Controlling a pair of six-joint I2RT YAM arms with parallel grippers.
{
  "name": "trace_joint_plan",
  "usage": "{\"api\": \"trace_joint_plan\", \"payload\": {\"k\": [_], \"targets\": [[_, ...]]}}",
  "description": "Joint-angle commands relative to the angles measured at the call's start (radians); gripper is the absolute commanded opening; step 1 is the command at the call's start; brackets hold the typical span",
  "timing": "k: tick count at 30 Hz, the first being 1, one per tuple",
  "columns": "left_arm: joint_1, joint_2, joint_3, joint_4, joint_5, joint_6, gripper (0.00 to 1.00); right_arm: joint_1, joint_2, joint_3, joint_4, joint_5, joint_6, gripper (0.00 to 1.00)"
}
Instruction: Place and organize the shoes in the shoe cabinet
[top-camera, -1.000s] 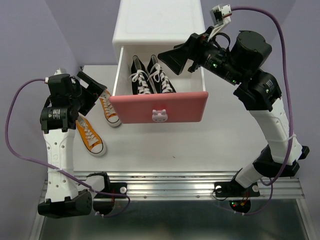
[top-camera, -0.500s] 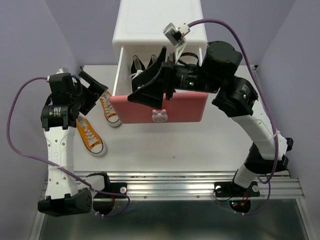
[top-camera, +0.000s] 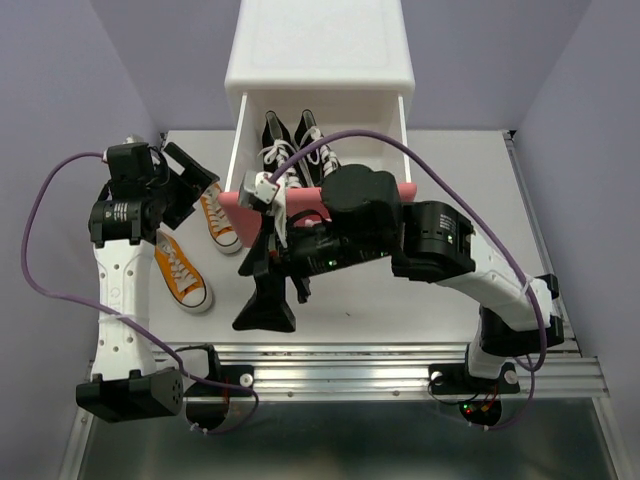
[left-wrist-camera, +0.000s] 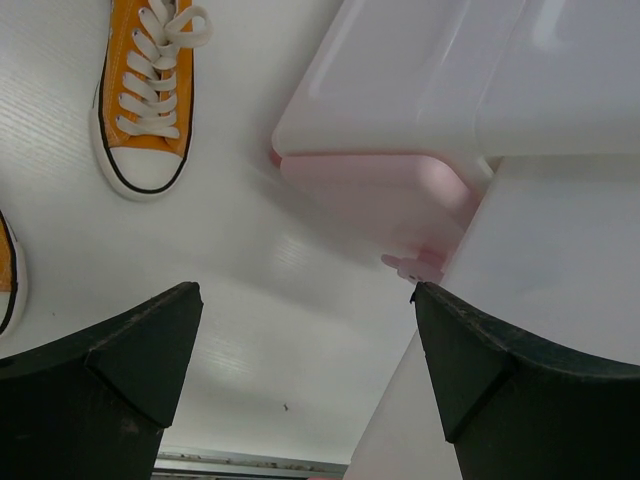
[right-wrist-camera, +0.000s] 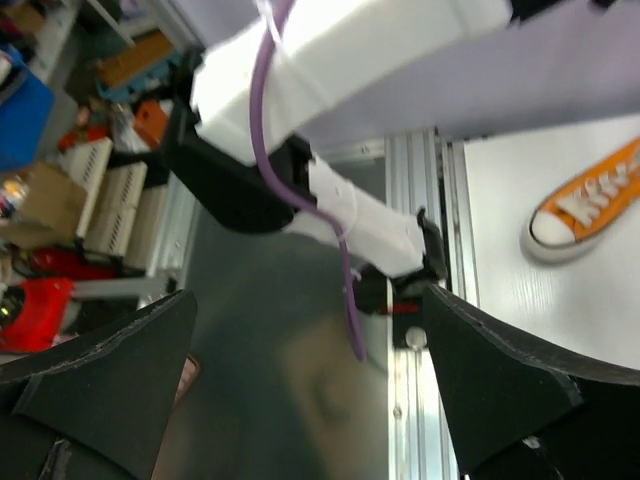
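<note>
The white shoe cabinet (top-camera: 320, 50) stands at the back with its upper drawer pulled out; my right arm hides most of the drawer's pink front (top-camera: 230, 202). Two black shoes (top-camera: 283, 150) (top-camera: 320, 152) lie side by side in the drawer. Two orange shoes (top-camera: 219, 222) (top-camera: 181, 272) lie on the table left of the drawer; the farther one also shows in the left wrist view (left-wrist-camera: 148, 90). My left gripper (top-camera: 200, 190) (left-wrist-camera: 305, 300) hangs open beside the farther orange shoe, empty. My right gripper (top-camera: 264, 318) (right-wrist-camera: 310, 300) stands open and empty over the front of the table, pointing past its near edge.
The right arm stretches across the table in front of the drawer. A metal rail (top-camera: 340, 365) runs along the near edge with both arm bases on it. The right wrist view shows the left arm's base (right-wrist-camera: 330, 200), an orange shoe's toe (right-wrist-camera: 590, 205) and the floor beyond the table.
My right arm has swung from over the drawer, across its front, down toward the table's near edge, gripper open throughout. The left arm has hardly moved.
</note>
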Motion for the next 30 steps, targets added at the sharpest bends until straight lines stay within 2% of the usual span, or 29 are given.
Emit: {"api": "trace_joint_plan", "payload": {"k": [1, 2, 5, 9, 13, 17, 19, 23, 30], "targets": [[0.006, 0.016, 0.084, 0.014, -0.022, 0.044, 0.99, 0.042, -0.019, -0.016, -0.172, 0.198, -0.109, 1.00], [0.006, 0.019, 0.093, 0.013, -0.027, 0.048, 0.99, 0.043, -0.027, -0.036, -0.206, 0.292, -0.109, 1.00], [0.006, 0.020, 0.117, 0.010, -0.030, 0.042, 0.99, 0.043, -0.030, -0.053, -0.237, 0.426, -0.138, 1.00], [0.006, 0.016, 0.137, 0.004, -0.045, 0.037, 0.99, 0.043, -0.042, -0.159, -0.153, 0.632, -0.195, 1.00], [0.008, 0.010, 0.141, -0.013, -0.060, 0.044, 0.99, 0.043, 0.008, -0.156, -0.035, 0.727, -0.284, 1.00], [0.008, -0.006, 0.118, -0.021, -0.059, 0.027, 0.99, -0.014, 0.096, -0.085, -0.028, 0.838, -0.261, 1.00], [0.008, -0.015, 0.102, -0.016, -0.060, 0.021, 0.99, -0.046, 0.120, -0.055, -0.014, 0.874, -0.199, 1.00], [0.008, -0.032, 0.091, -0.027, -0.074, 0.024, 0.99, -0.115, 0.117, -0.068, 0.111, 0.918, -0.214, 1.00], [0.009, -0.041, 0.073, -0.047, -0.094, 0.039, 0.99, -0.192, 0.103, -0.167, 0.226, 0.794, -0.243, 1.00]]}}
